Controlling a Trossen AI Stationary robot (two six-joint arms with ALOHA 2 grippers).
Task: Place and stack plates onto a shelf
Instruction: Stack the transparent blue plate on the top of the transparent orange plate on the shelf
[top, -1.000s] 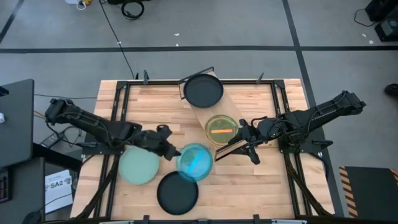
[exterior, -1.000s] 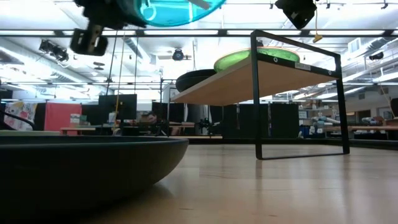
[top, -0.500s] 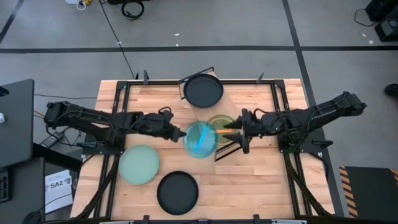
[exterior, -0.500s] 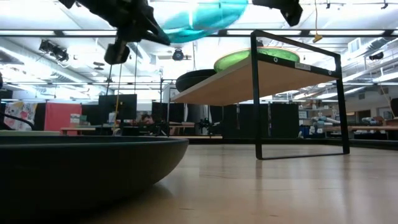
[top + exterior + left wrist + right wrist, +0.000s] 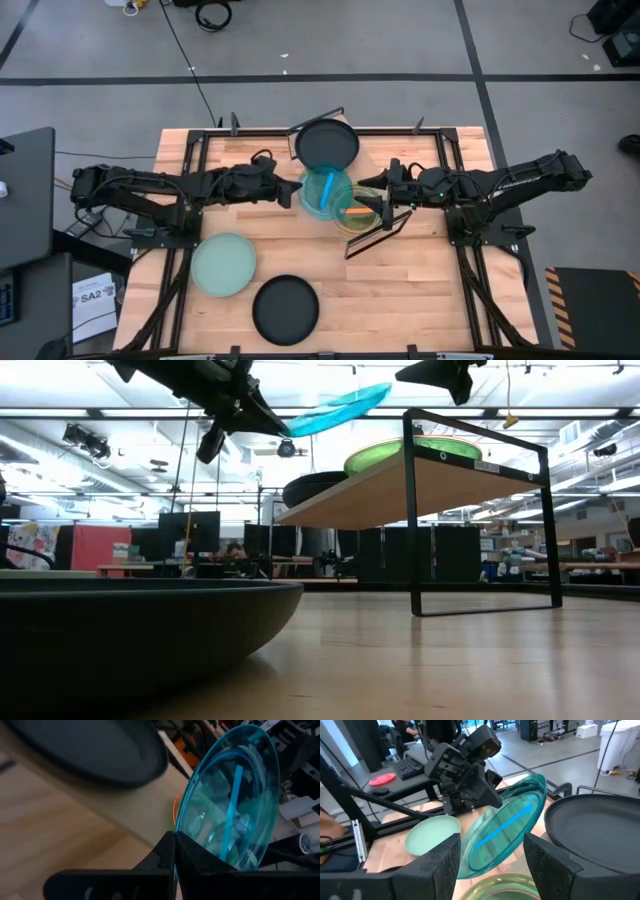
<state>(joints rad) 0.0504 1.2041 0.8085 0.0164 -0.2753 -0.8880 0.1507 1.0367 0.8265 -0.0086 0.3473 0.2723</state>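
Left gripper is clamped on the rim of the teal plate, holding it tilted above the shelf, just over the green plate. Right gripper hangs beside it, fingers spread and empty.

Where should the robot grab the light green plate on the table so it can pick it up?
Best by its rim: the pale green plate lies flat on the table, so only the thin edge offers a pinch. Probably come from the left side, nearest the left gripper, currently shut on the teal plate.
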